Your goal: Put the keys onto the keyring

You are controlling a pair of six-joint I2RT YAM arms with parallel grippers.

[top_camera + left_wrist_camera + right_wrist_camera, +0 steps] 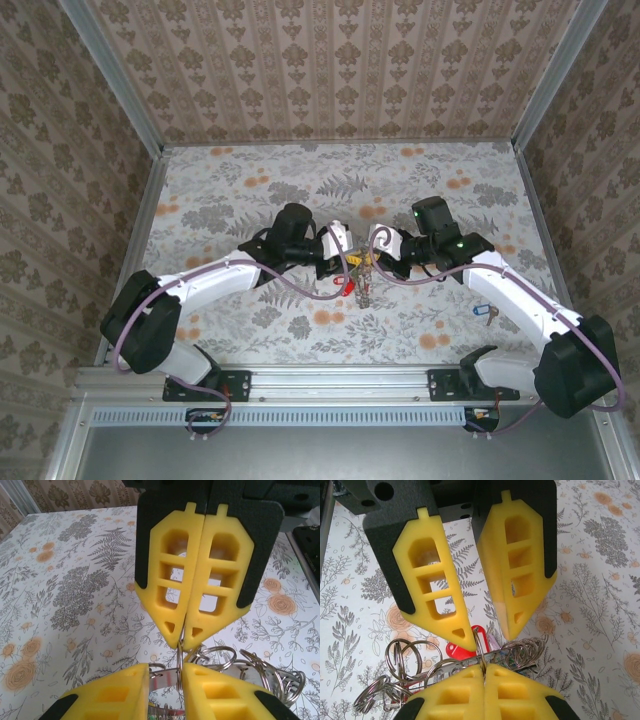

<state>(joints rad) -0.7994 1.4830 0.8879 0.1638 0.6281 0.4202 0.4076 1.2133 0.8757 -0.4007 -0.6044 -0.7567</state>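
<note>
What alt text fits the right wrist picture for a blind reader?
The right yellow foam pincer, bottom of frame, is shut on a thin wire loop of the metal keyring, a cluster of silver rings with a red plastic tag. The left yellow pincer faces it, jaws apart, over a floral tabletop.

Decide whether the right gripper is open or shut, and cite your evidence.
Shut. The right gripper has its yellow fingers pressed together with no gap, pinching a thin wire loop of the keyring.
</note>
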